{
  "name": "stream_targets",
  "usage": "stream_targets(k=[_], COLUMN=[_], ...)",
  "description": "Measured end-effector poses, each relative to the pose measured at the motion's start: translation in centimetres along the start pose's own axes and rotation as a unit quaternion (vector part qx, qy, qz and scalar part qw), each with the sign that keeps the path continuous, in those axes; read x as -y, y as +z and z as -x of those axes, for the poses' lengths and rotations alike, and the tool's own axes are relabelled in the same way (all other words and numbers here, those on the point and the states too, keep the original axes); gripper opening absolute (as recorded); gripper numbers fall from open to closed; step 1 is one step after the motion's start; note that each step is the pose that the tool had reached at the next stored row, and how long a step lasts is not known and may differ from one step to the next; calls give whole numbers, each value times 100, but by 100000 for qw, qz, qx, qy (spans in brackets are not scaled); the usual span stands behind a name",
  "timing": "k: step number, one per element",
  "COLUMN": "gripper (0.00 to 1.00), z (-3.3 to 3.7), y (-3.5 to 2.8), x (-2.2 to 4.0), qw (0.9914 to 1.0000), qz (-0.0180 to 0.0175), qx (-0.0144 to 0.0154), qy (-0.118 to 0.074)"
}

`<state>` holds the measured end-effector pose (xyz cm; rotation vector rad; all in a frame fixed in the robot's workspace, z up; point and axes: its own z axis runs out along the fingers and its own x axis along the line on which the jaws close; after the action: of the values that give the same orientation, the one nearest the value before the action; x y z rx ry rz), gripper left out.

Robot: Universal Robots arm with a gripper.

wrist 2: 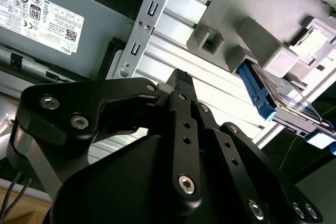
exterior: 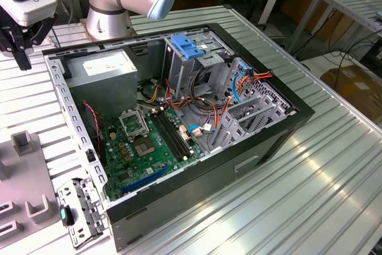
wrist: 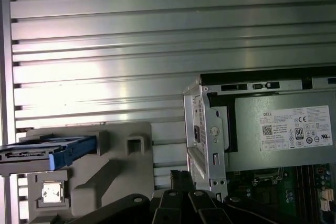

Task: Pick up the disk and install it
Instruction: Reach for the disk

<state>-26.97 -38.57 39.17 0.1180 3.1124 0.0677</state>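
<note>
closed hand (wrist 2: 180, 78) near disk (wrist 2: 281, 95) in grey holder (wrist 2: 252, 30); white sticker (wrist 2: 39, 17) on box (wrist 2: 97, 51)

Black hand (wrist 2: 181, 78) in foreground, disk (wrist 2: 289, 100) with blue rail seated in grey holder (wrist 2: 252, 30), ribbed table (wrist 2: 173, 51)

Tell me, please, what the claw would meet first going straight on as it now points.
Probably the ribbed table, in the strip between the grey holder and the computer case; depth beyond the claw is unclear.

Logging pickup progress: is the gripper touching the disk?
Apart. In the second wrist view the gripper hangs above the slatted table while the disk sits in the grey holder, with bare table showing between them.
</note>
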Motion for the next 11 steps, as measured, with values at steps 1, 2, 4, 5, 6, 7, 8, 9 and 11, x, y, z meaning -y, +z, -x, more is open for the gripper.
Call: stream_targets(k=[1, 2, 4, 5, 6, 7, 8, 9, 11], gripper=[11, 11, 11, 11, 11, 11, 11, 11, 11], z=[-9, -25, -62, -81, -102, -114, -122, -136, -156], y=[0, -1, -2, -2, -2, -3, -3, -3, -3], x=[0, 0, -1, -1, -1, -1, -2, -2, -2], qw=[100000, 100000, 100000, 100000, 100000, 100000, 100000, 100000, 100000], qz=[0, -3, -3, -6, -4, -2, -1, -3, -3], qx=[2, -3, 0, -1, -2, -2, -2, -2, 1], qy=[3, 2, -3, -2, 1, -2, -3, -1, -5])
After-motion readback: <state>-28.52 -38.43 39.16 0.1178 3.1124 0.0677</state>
